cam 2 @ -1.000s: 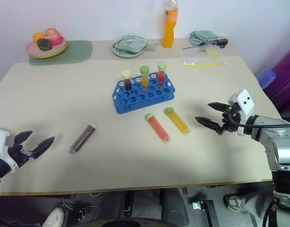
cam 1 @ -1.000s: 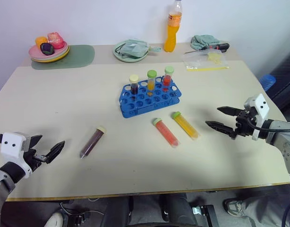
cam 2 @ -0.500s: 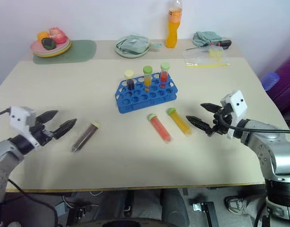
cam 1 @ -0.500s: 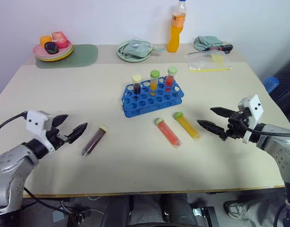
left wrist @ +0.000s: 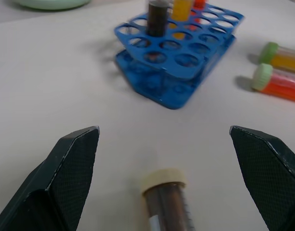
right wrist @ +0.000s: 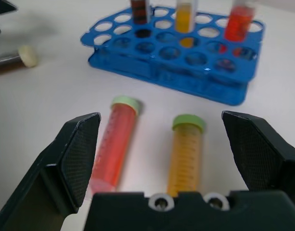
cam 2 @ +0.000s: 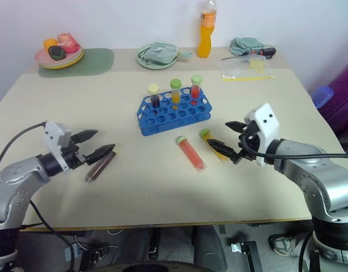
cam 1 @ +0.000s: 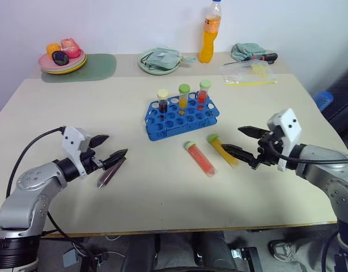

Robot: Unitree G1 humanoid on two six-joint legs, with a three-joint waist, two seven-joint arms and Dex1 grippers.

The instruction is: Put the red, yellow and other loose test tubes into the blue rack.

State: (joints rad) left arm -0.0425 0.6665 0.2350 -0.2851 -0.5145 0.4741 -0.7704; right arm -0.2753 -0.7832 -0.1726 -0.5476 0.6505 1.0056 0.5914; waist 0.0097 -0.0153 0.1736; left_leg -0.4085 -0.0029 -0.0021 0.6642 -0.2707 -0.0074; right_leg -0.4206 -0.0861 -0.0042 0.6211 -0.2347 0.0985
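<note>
1. Three loose tubes lay on the surface [cam 1: 60,107] in the left eye view: a dark tube [cam 1: 111,171] at lower left, a red tube [cam 1: 200,159] and a yellow tube [cam 1: 223,149] near the middle, just below the blue rack [cam 1: 182,117], which already held three upright tubes. The left gripper [cam 1: 105,151] had its jaws wide open with nothing in them, its lower tip right at the dark tube's cap end. The right gripper [cam 1: 241,142] also stood open and empty, its lower tip just beside the yellow tube.

2. In the right eye view the same layout showed. A likely risk was either lower jaw tip nudging its round tube and setting it rolling across the surface.

3. In the left wrist view the dark tube's cream cap [left wrist: 163,180] sat between the two spread jaws, low in the middle of the frame, nearly centred. Closing too near the cap could pinch the tube out, since it is smooth and round.

4. In the right wrist view both the red tube [right wrist: 114,144] and the yellow tube [right wrist: 186,151] lay between the open jaws, side by side in mid frame. Closing here could catch both, or trap one and knock the other aside.
</note>
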